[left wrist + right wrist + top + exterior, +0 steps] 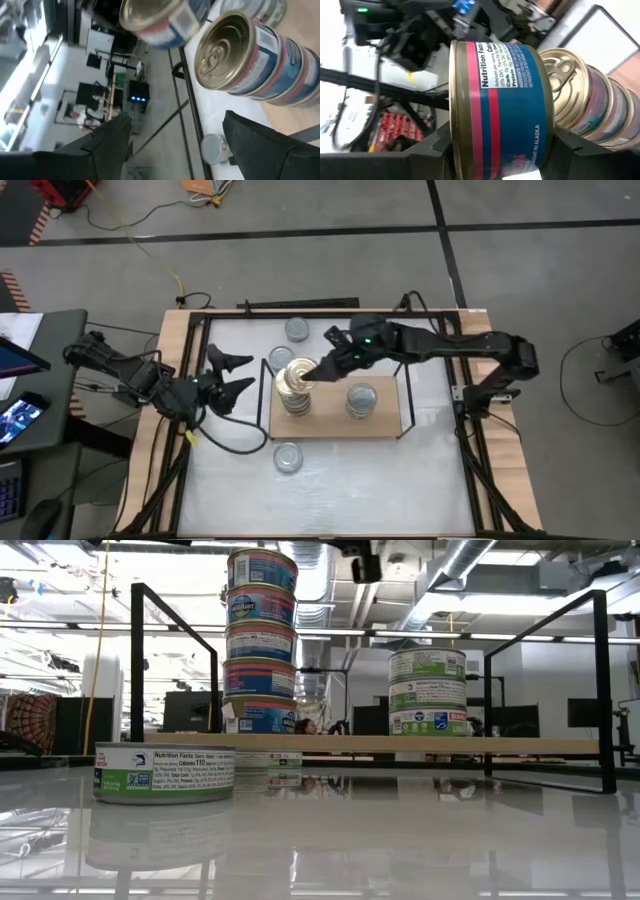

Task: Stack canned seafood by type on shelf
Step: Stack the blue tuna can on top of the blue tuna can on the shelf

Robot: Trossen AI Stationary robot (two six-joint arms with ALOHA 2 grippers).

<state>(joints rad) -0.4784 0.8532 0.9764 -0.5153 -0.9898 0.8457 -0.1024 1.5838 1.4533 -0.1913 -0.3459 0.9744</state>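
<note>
R fingers (495,145) clamp blue tin (495,100) over gold-lid stack (294,392); L fingers (232,376) spread, empty.

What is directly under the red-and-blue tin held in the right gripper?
Under the held tin in the right gripper stands the tall stack of blue tins, its gold pull-tab lid showing. The shelf board beneath that stack is light wood.

R gripper (322,367) is holding a gold-lid tin (296,374) over the tall stack (295,398) on shelf (385,423); L gripper (236,376) is waiting nearby.
</note>
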